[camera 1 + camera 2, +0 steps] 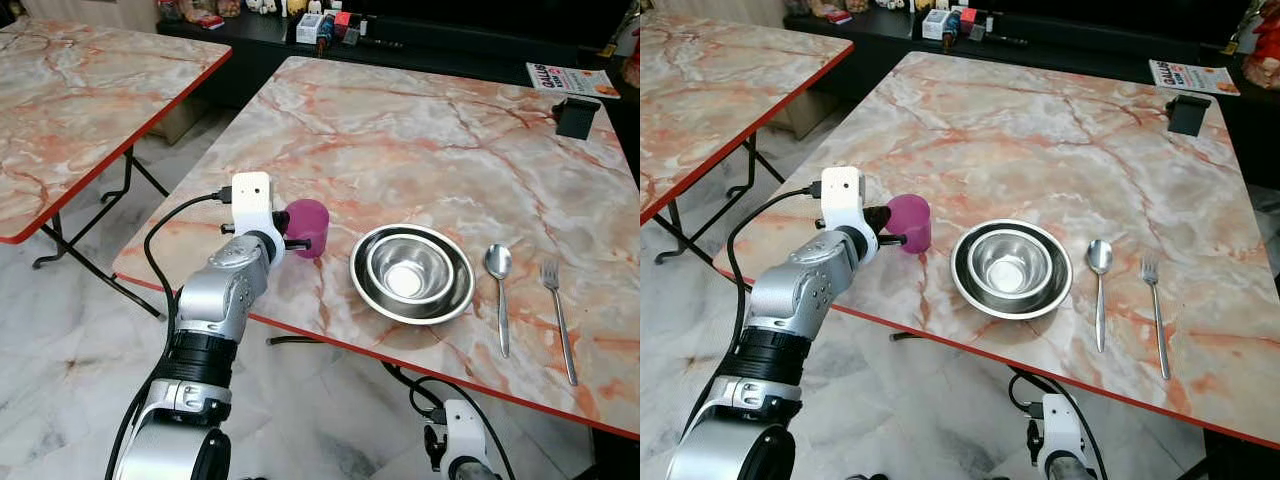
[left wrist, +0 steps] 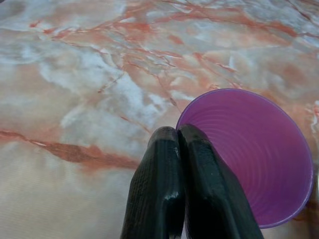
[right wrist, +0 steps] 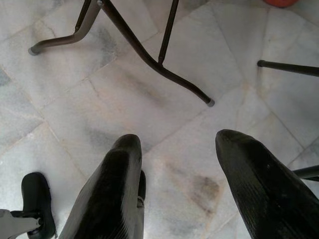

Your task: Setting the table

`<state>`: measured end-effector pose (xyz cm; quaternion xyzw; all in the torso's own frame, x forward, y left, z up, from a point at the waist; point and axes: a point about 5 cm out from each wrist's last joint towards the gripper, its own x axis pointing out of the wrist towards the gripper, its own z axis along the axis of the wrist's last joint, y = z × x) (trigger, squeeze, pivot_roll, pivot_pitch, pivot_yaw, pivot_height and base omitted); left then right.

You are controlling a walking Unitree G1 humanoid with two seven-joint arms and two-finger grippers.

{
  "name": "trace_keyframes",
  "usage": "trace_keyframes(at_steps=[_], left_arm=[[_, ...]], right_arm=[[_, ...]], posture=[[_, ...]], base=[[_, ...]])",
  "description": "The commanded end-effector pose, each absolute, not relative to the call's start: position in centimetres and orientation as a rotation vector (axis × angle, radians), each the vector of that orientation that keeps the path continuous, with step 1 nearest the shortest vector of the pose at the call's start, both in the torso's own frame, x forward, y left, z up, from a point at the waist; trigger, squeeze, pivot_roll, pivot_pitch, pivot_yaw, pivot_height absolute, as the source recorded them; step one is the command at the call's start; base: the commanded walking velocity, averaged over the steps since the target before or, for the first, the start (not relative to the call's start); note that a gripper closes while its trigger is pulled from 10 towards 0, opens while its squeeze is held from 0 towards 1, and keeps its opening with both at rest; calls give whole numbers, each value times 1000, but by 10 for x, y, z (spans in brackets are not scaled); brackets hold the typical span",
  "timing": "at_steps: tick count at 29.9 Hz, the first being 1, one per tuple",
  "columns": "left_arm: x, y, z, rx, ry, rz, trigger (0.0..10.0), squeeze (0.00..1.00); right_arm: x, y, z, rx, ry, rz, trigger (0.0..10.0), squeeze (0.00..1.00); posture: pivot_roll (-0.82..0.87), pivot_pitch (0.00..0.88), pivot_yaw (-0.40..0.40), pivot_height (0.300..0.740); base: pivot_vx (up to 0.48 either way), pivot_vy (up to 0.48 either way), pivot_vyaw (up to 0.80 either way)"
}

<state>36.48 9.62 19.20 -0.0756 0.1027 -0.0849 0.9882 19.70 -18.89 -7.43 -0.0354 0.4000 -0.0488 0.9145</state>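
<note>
A purple plastic cup [image 1: 308, 225] stands upright near the front left corner of the marble table [image 1: 420, 150]. My left gripper [image 1: 290, 238] reaches in from the table's edge and is shut on the cup's near rim. In the left wrist view the fingers [image 2: 159, 189] press together at the cup [image 2: 254, 159], one lying over its inside. To the right of the cup sit two nested steel bowls [image 1: 412, 272], then a spoon [image 1: 498, 290] and a fork [image 1: 558, 315]. My right gripper [image 3: 177, 144] hangs open over the floor below the table.
A second marble table [image 1: 80, 90] stands to the left across a gap of tiled floor. A black box [image 1: 577, 117] and a magazine [image 1: 567, 78] lie at the far right corner. A dark shelf [image 1: 330, 30] with small items runs behind. Folding table legs [image 3: 149, 55] cross the floor.
</note>
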Motion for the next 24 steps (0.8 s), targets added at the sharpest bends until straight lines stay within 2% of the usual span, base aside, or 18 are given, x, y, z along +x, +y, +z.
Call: trace_keyframes(at_steps=[1,5,6,7,11,12,13,24], left_arm=[[366,93,193,-138,208,-185,10000,255],[366,92,191,-135,211,-187,10000,263],[366,93,191,-134,212,-186,10000,463],[366,93,191,-134,211,-186,10000,714],[366,93,192,-139,199,-183,10000,729],[366,92,194,-146,184,-185,10000,957],[367,92,198,-154,160,-188,10000,1000],[370,95,206,-160,122,-172,10000,1000]], right_arm=[[192,-189,-77,-61,841,-112,10000,0],[192,-188,-77,-59,841,-114,10000,0],[192,-189,-77,-59,841,-114,10000,0],[192,-189,-77,-59,842,-115,10000,0],[192,-189,-77,-57,842,-117,10000,0],[191,-189,-77,-57,842,-118,10000,0],[192,-189,-77,-58,842,-118,10000,0],[192,-189,-77,-57,840,-118,10000,0]], posture=[[13,125,-25,740],[13,125,-24,740],[13,125,-24,740],[13,126,-24,740],[14,124,-24,740],[15,124,-24,740],[13,124,-23,740],[14,121,-25,740]], base=[[0,0,0],[0,0,0],[0,0,0],[0,0,0],[0,0,0],[0,0,0],[0,0,0],[0,0,0]])
